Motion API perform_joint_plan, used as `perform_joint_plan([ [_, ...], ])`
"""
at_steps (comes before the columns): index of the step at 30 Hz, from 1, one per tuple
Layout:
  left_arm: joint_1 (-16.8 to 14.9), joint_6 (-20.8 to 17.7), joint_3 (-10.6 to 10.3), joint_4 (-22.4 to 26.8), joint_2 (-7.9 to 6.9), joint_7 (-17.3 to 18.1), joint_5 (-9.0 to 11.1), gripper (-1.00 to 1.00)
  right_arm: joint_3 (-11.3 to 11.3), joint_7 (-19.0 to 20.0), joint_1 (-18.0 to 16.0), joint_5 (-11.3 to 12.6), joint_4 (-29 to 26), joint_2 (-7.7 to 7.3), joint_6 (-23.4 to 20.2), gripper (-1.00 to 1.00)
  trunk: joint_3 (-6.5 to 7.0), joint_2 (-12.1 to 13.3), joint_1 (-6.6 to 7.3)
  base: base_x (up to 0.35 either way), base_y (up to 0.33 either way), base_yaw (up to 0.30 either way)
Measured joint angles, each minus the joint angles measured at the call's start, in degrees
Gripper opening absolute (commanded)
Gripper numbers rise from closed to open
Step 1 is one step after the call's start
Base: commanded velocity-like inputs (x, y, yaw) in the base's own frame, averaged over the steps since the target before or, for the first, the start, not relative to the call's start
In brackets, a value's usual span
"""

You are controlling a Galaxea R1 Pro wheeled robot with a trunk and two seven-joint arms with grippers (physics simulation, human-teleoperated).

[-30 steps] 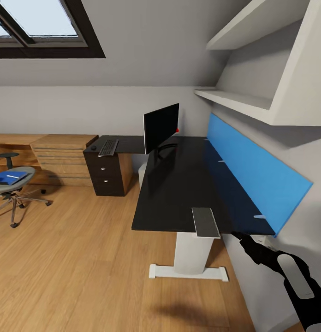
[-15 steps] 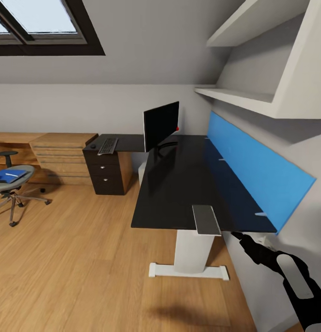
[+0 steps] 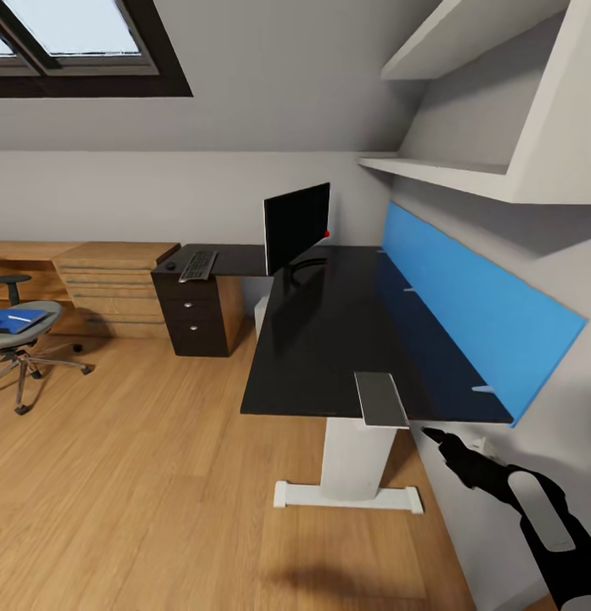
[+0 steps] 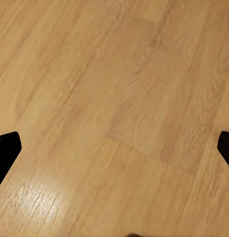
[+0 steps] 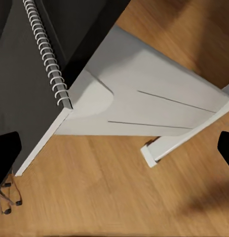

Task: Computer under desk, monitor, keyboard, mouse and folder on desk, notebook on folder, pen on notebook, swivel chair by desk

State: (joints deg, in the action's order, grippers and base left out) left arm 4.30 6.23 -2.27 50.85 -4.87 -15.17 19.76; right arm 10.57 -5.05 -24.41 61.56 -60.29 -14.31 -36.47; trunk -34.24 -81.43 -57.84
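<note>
Currently the notebook pickup is judged to be the step in hand. The right gripper is held low, just below the near edge of the desk, with its fingers spread wide and nothing between them. The notebook is seen just up and to the left of it, lying on the desk top and overhanging the edge; its spiral binding is seen close ahead of the fingers in the right wrist view, beside the white desk leg. The left gripper is likewise wide and empty, pointed at bare floor. Well away to the left of the right gripper, the folder is seen on the swivel chair with a pale stick on it, probably the pen. Far beyond the gripper, the monitor, keyboard and mouse are on the desk, the computer underneath. Next, the fingers need to be raised and lined up across the overhanging edge before closing; a slip to the floor is the risk.
</note>
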Motion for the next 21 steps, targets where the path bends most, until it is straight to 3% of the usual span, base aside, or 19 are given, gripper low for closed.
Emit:
perform_joint_plan([
  [5,0.00,-0.28,0.01,2.27,0.01,0.04,0.04,1.00,0.01,5.63,0.00,1.38,0.41,-0.06,-0.06,1.00,-0.90,-2.01,-1.10,0.000,0.000,0.000],
  [10,0.00,-2.26,0.14,9.83,0.02,0.03,0.10,1.00,0.07,13.30,0.01,1.95,0.73,0.08,0.03,1.00,-1.80,-4.01,-2.20,0.000,0.000,0.000],
  [14,0.00,-8.05,0.18,15.10,0.00,0.14,0.35,1.00,0.12,18.09,0.01,2.51,1.36,0.21,0.26,1.00,-2.51,-5.62,-3.08,0.000,0.000,0.000],
  [21,0.00,-22.50,0.12,24.29,0.05,0.16,0.18,1.00,0.12,23.59,0.01,4.55,4.30,0.30,0.50,1.00,-3.77,-8.42,-4.61,0.000,0.000,0.000],
])
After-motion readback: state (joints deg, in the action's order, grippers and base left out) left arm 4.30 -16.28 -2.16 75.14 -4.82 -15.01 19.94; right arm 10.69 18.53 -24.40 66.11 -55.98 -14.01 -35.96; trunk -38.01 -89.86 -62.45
